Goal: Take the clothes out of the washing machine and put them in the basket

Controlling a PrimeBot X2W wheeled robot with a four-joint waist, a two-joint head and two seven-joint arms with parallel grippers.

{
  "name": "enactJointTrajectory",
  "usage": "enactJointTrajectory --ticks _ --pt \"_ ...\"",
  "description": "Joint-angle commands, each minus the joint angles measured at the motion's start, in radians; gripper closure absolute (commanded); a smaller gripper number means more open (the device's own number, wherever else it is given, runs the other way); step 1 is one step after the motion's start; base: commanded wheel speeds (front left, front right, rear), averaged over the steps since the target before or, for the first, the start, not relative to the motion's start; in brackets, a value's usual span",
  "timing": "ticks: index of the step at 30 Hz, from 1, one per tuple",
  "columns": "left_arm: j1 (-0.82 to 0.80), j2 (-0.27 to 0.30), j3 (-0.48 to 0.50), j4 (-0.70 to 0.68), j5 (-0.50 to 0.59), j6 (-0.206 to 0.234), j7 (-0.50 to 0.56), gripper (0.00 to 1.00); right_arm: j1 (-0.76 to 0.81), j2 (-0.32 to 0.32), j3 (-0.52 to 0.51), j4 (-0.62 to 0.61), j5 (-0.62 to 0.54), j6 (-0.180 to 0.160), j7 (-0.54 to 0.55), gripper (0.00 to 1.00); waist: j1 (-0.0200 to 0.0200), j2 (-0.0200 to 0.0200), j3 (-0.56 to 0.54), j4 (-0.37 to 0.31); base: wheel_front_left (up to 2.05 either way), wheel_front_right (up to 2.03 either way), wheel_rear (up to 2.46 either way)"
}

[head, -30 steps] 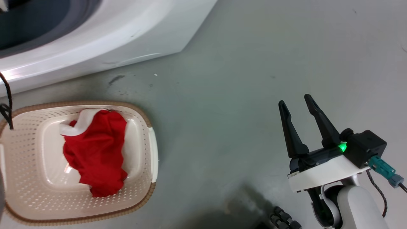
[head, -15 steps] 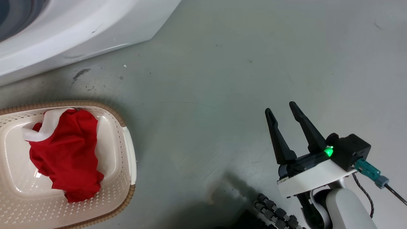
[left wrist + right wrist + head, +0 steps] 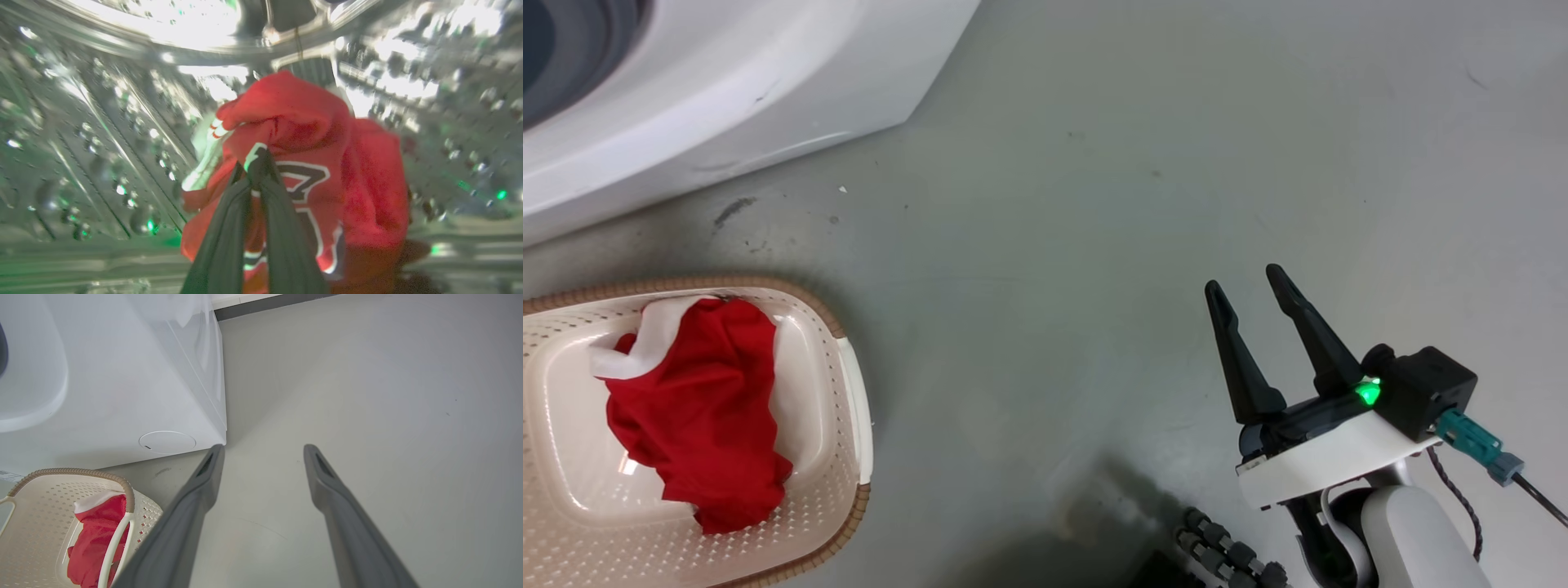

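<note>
In the head view, the washing machine (image 3: 727, 90) fills the upper left. Below it the basket (image 3: 851, 384) sits on the grey floor (image 3: 1094, 204) with one red garment (image 3: 694, 416) crumpled inside. The right gripper (image 3: 1245, 278) hovers well apart from both, its jaws apart and empty. In the left wrist view, the left gripper (image 3: 254, 158) is inside the studded drum (image 3: 102, 134), its jaws pinched together on a fold of a red jersey (image 3: 351, 171) with white-edged lettering. The rest of the jersey bunches against the drum wall. The pull out probably goes best straight back through the door opening and slowly, so the trailing cloth does not snag on the seal. The right wrist view shows the basket just beside the machine's front corner, making the carry a short one.
</note>
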Motion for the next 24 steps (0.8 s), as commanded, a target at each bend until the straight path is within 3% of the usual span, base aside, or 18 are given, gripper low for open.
enactJointTrajectory --ticks 1,6,15,24 --pt "0.033 -0.004 0.006 -0.029 -0.004 0.018 -0.05 1.0 0.004 0.002 -0.007 0.002 -0.004 -0.001 -0.003 0.0 -0.0001 0.0 -0.016 0.007 0.0 0.0 0.0" --pt "0.082 -0.025 0.04 -0.075 -0.042 0.051 -0.229 1.0 0.001 0.002 -0.027 -0.01 -0.013 -0.001 0.001 0.0 -0.0001 0.0 -0.059 0.024 0.0 0.0 0.0" --pt "0.198 -0.077 0.08 0.026 -0.119 0.017 -0.548 1.0 0.001 0.002 -0.051 -0.008 -0.023 -0.001 0.021 0.0 -0.0001 0.0 -0.209 0.035 0.0 0.0 0.0" --pt "0.391 -0.145 0.13 0.064 -0.185 -0.012 -0.633 1.0 0.066 0.002 -0.061 -0.008 -0.04 -0.001 0.058 0.0 -0.0001 0.0 -0.408 0.05 0.0 0.0 0.0"
